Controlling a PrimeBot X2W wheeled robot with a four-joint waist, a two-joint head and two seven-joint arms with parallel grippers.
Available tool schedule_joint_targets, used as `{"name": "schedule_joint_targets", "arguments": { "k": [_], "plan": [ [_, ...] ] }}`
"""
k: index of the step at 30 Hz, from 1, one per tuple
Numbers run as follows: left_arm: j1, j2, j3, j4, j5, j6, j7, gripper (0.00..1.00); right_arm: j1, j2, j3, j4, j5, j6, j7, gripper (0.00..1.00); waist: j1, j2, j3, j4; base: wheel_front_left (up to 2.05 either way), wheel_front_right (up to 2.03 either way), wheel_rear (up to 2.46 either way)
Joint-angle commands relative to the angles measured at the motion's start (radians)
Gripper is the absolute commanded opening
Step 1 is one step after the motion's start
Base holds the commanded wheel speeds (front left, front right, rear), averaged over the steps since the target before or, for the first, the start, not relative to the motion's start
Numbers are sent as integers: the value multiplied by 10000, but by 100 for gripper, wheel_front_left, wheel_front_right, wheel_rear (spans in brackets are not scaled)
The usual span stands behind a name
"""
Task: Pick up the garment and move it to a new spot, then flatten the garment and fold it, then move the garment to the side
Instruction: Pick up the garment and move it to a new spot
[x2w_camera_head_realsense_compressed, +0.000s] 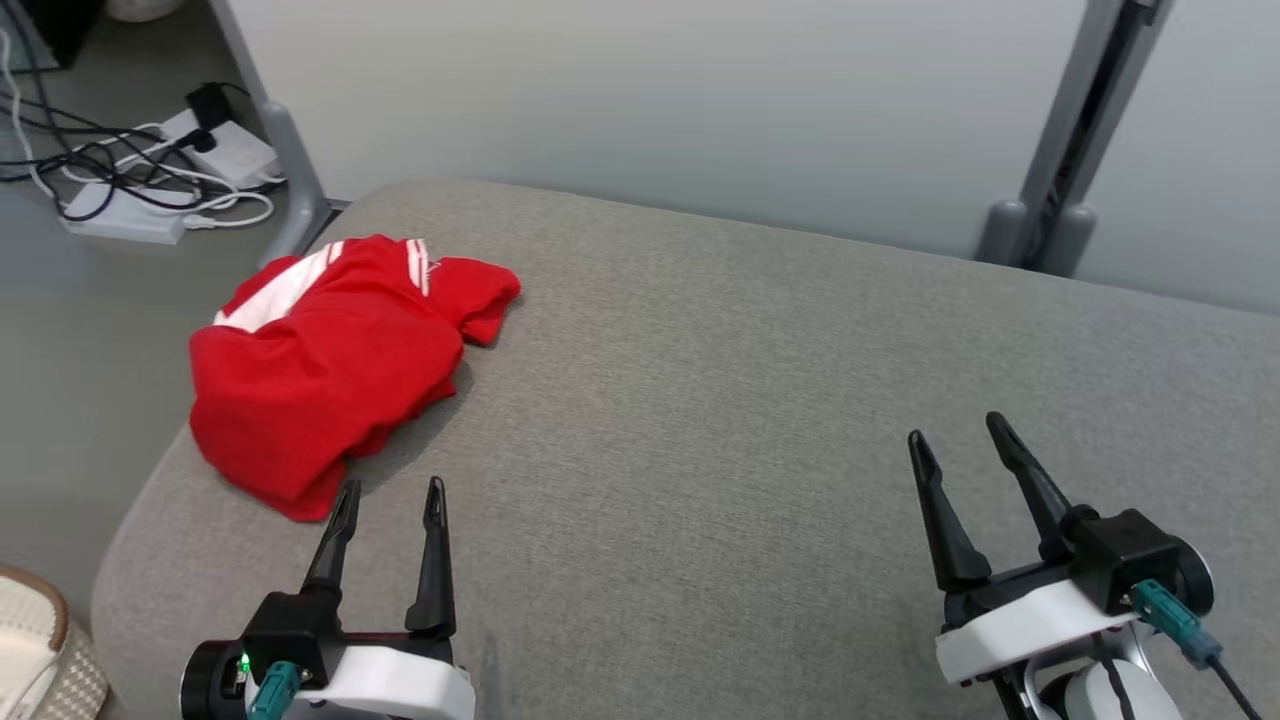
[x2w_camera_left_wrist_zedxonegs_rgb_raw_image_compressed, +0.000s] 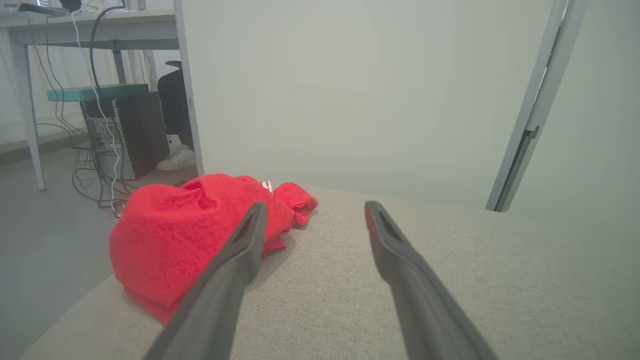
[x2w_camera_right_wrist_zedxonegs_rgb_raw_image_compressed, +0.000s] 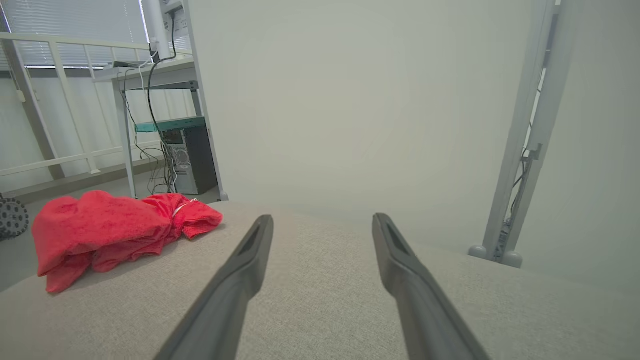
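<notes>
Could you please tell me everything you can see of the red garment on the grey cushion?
The red garment is soft, fleecy-looking fabric with white stripes near its far edge. It lies crumpled in a bunched heap, neither flattened nor folded, near the left corner of the grey cushion, by its edge. It rests on the cushion alone; the open left tool points at its near edge, held well above the cushion and clear of it.

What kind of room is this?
Probably an office or lab: a grey metal desk with a dark computer tower under it, white power strips with tangled cables on the floor.
</notes>
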Motion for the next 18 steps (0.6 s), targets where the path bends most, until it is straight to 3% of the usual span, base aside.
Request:
{"name": "schedule_joint_targets", "arguments": {
  "k": [1,7,18],
  "plan": [
    [108,33,91,-35,79,-62,-45,100,101,-61,59,-39,86,-3,-53,100,0,0,-295,469,0,0,0],
    [512,33,525,-163,350,-289,-45,100,281,-63,392,-53,233,-3,-53,100,0,0,-570,1105,0,0,0],
    [860,32,1057,-770,484,-229,-45,100,-170,-63,1212,229,490,-3,-53,100,0,0,-456,1316,0,0,0]
  ]
}}
